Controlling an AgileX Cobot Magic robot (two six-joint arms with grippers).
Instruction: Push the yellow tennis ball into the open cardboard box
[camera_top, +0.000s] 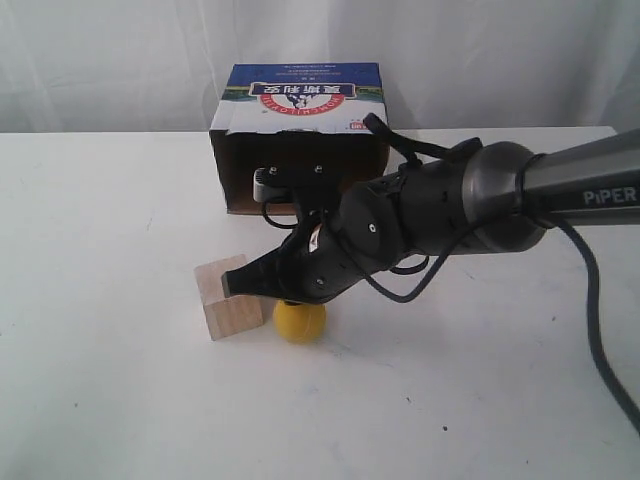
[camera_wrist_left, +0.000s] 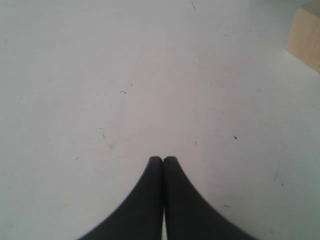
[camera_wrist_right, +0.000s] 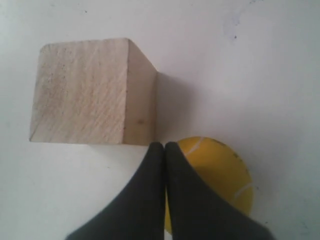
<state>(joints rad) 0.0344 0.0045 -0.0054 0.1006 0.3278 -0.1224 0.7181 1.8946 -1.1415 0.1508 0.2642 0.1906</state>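
Observation:
The yellow tennis ball lies on the white table in front of the open cardboard box, whose dark opening faces the ball. My right gripper is shut with nothing between its fingers; it hangs just above the ball, its tips reaching over toward the pale wooden cube. In the right wrist view the fingers cover part of the ball. My left gripper is shut and empty over bare table; it does not show in the exterior view.
The wooden cube stands just left of the ball, close to it. A corner of the cube shows in the left wrist view. The right arm reaches across in front of the box opening. White curtain behind the table.

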